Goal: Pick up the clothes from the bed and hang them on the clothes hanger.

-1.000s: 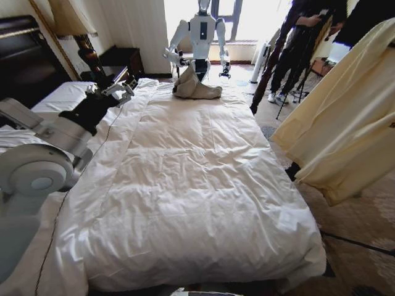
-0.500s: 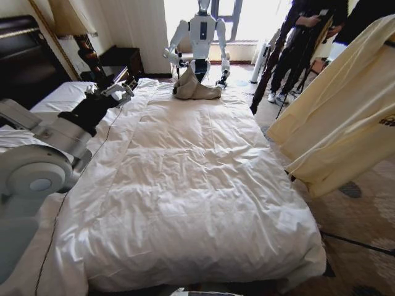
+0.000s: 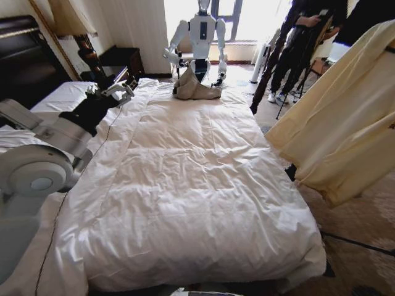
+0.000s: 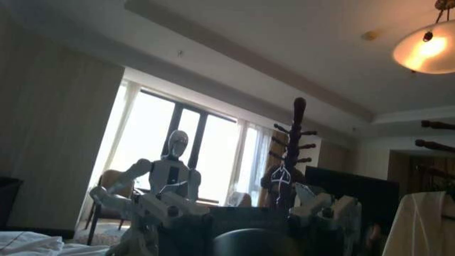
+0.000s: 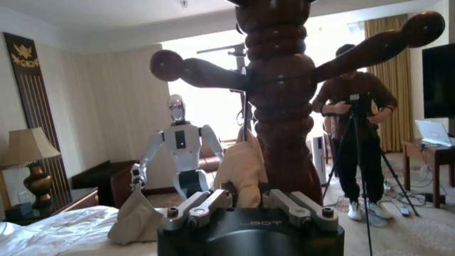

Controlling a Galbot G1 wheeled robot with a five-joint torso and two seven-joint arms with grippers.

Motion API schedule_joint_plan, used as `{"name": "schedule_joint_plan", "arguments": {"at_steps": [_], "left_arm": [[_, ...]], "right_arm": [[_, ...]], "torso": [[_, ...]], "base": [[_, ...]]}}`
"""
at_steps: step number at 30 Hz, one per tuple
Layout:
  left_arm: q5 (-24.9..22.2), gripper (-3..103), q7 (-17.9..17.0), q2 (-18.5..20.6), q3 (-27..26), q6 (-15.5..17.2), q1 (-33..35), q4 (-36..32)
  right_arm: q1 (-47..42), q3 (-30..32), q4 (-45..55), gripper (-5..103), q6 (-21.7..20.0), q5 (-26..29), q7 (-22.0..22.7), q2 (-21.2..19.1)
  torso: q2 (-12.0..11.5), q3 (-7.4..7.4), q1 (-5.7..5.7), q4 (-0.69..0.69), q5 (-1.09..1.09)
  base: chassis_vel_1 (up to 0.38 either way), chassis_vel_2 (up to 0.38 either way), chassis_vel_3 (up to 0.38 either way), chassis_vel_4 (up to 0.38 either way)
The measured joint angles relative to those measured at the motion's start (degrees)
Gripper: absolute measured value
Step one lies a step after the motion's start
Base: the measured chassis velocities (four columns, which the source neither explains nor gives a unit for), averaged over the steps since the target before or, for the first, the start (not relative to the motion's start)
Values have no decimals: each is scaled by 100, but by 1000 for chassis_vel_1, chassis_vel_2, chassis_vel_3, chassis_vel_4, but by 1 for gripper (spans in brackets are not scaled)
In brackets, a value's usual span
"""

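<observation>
Wooden coat stand just beyond right gripper.

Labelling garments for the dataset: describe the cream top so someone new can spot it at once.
Start at the bed with its white duvet, then look off its right side. The cream top hangs there in the air, clear of the bed, draping in long folds. The other garment, a grey-beige garment, lies bunched at the bed's far end.

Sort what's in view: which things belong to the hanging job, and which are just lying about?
Job: cream top, hanging right of the bed; the wooden coat stand.
Lying about: grey-beige garment on the bed's far end; lamp; white humanoid robot.
</observation>
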Motion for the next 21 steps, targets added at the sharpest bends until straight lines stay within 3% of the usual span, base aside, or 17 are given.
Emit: {"name": "schedule_joint_plan", "arguments": {"at_steps": [4,7,11,14,19,21], "left_arm": [[1,100,2,-9,16,-41,-5,10],[1,100,-1,-20,22,-69,-20,16],[0,100,-3,-20,22,-76,-20,18],[-2,100,-2,-31,22,-81,-18,20],[-7,100,6,-45,22,-82,-18,15],[-8,100,15,-63,20,-82,-16,15]], "right_arm": [[-10,0,132,24,2,-2,110,-90],[-25,-4,225,40,-5,1,175,-187],[-35,-10,262,51,-30,5,201,-238],[-44,-12,387,67,-47,42,272,-327],[-43,-11,607,78,-51,105,410,-478],[-41,-9,763,89,-48,124,475,-609]], "torso": [[0,0,0,-1,0],[0,0,0,-1,0],[0,0,0,-1,0],[0,0,0,-1,1],[0,0,0,-1,0],[0,0,0,-1,0]], "base": [[0,0,0,0],[0,0,0,0],[0,0,0,0],[0,0,0,0],[0,0,0,0],[0,0,0,0]]}}
